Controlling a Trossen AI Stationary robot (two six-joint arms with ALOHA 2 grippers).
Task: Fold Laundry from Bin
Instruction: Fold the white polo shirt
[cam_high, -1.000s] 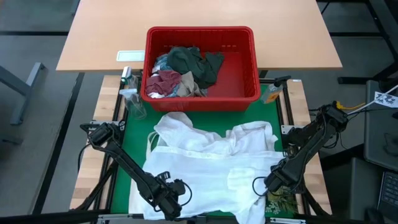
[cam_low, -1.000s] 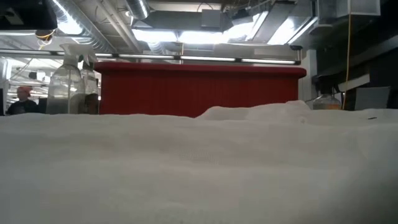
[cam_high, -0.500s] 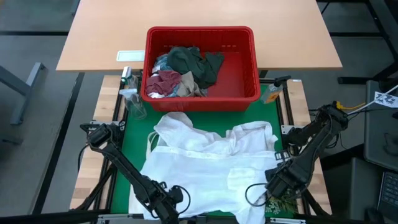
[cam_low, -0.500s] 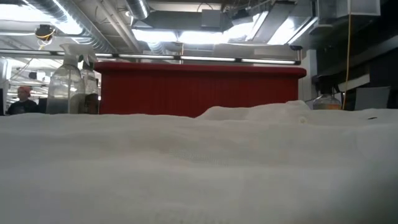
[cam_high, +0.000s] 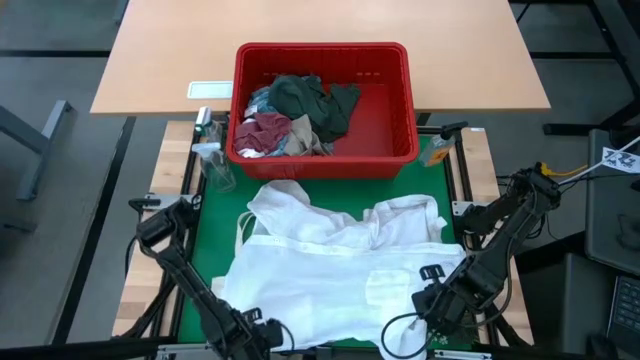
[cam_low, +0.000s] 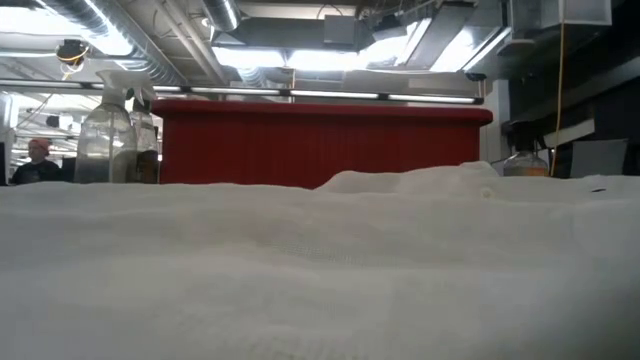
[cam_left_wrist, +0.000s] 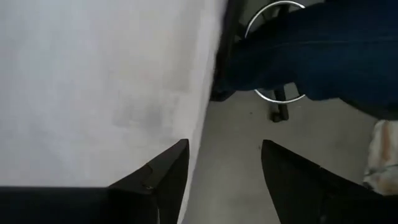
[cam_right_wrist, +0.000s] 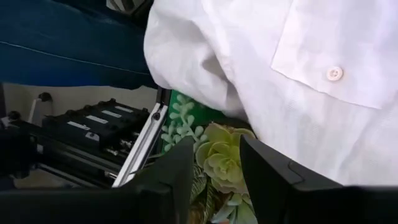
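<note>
1. White cloth fills the lower half of the low view, a shirt (cam_low: 320, 270) spread so near the lens that both grippers are hidden there; the upper wall of the red bin (cam_low: 320, 145), two clear spray bottles at the left and another bottle at the right rise behind it.
2. From the high view, the shirt (cam_high: 330, 270) lies open on the green mat (cam_high: 215, 225) of the tabletop, just in front of the bin (cam_high: 325, 100), which holds a heap of dark green, maroon, beige and pale garments (cam_high: 295, 115) toward its left side.
3. At the near edge of the tabletop the left gripper (cam_high: 262, 338) sits just beside the shirt's near-left hem and is partly cut off by the picture's edge.
4. In the left wrist view the left gripper (cam_left_wrist: 225, 163) has its fingers apart with only floor between them; the white cloth (cam_left_wrist: 99, 81) lies beside one finger, not clamped.
5. Near the shirt's near-right corner is the right gripper (cam_high: 418, 312); the high view does not show its fingers clearly.
6. Its own wrist view shows the right gripper (cam_right_wrist: 216, 162) with fingers parted over a green artificial succulent (cam_right_wrist: 221, 155), the shirt's buttoned pocket (cam_right_wrist: 336, 50) just beyond and nothing clamped.
</note>
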